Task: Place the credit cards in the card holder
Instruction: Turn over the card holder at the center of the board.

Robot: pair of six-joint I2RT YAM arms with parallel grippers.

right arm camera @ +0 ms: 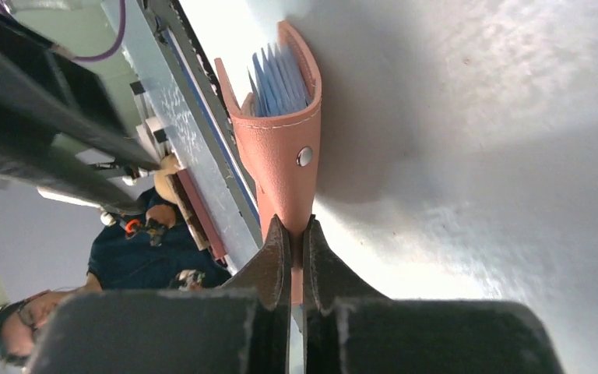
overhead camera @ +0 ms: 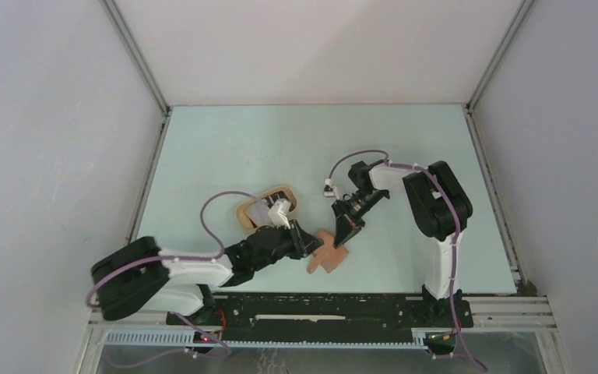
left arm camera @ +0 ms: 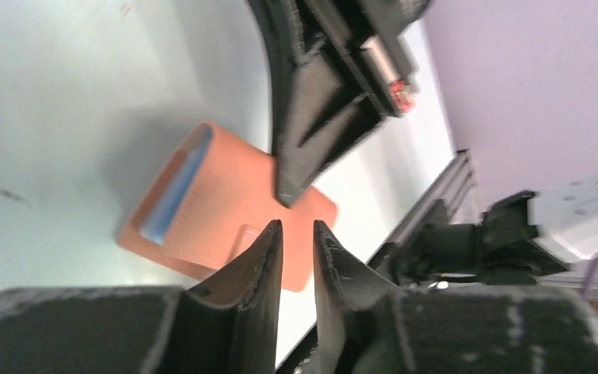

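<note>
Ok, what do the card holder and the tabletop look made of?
The card holder: reddish-brown leather or imitation, matte, fine-grained, with pale stitching and a shiny, metal-looking snap. Its inner pockets: light blue thin sheet, fabric or plastic, unclear. The tabletop: pale, smooth, faintly mottled with soft sheen; probably laminate or painted board.

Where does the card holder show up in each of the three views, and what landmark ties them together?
Top external: card holder just below picture centre, under the tip of the right gripper.
Left wrist: card holder at centre, held over the pale surface by the right gripper.
Right wrist: card holder at upper centre, its flap pinched by this gripper.
Shared landmark: the right gripper, whose black tip meets the holder in every view.
</note>
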